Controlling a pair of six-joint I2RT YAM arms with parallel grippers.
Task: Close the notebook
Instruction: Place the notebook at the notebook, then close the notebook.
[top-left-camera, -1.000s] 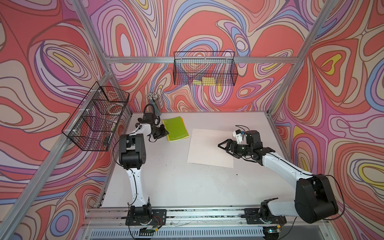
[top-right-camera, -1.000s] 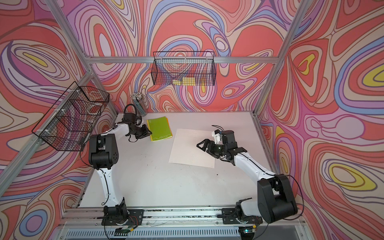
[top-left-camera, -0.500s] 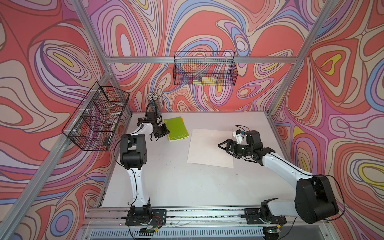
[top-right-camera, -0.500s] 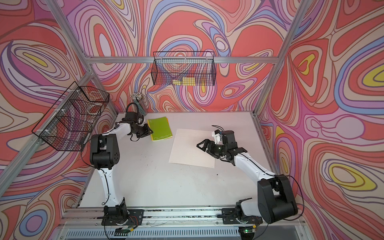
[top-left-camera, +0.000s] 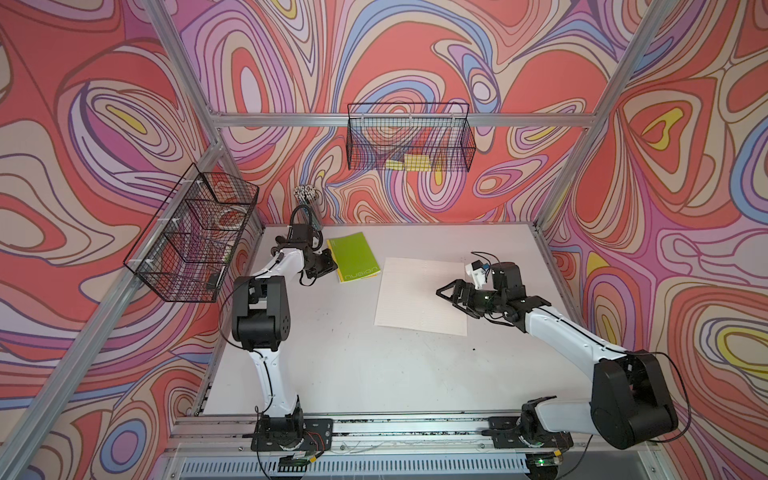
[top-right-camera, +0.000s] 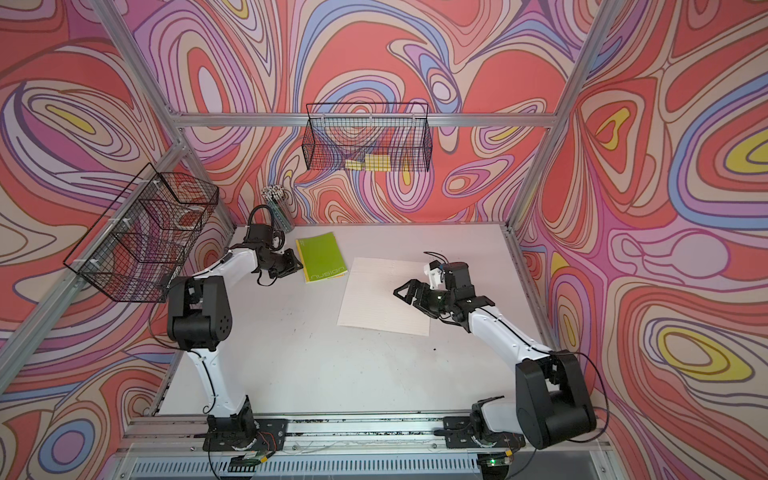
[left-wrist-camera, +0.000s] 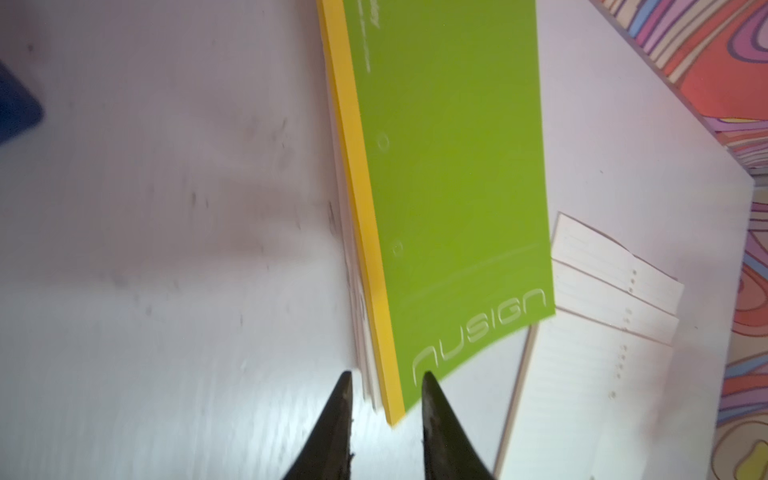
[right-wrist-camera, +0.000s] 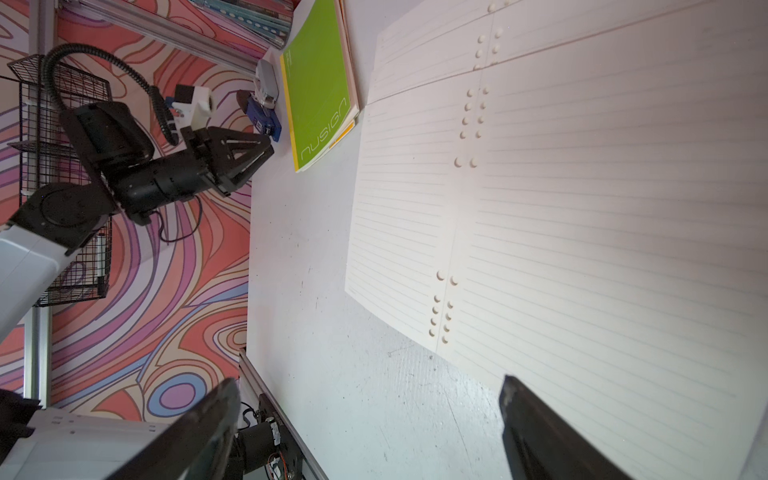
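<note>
Most of it looks done already: the notebook (top-left-camera: 353, 257) is seen shut, green cover up, back-left on the table (top-left-camera: 374, 365). Raised beside its left edge is the left gripper (left-wrist-camera: 385, 374), jaws narrowly parted, nothing clamped (only backing off seems left). The right gripper (right-wrist-camera: 368, 384) is spread wide, empty, over loose sheets (top-left-camera: 419, 295).

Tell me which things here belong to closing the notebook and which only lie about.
For the job:
- notebook
- left gripper

Lying about:
- loose sheets
- pencil cup
- stapler
- back basket
- side basket
</note>
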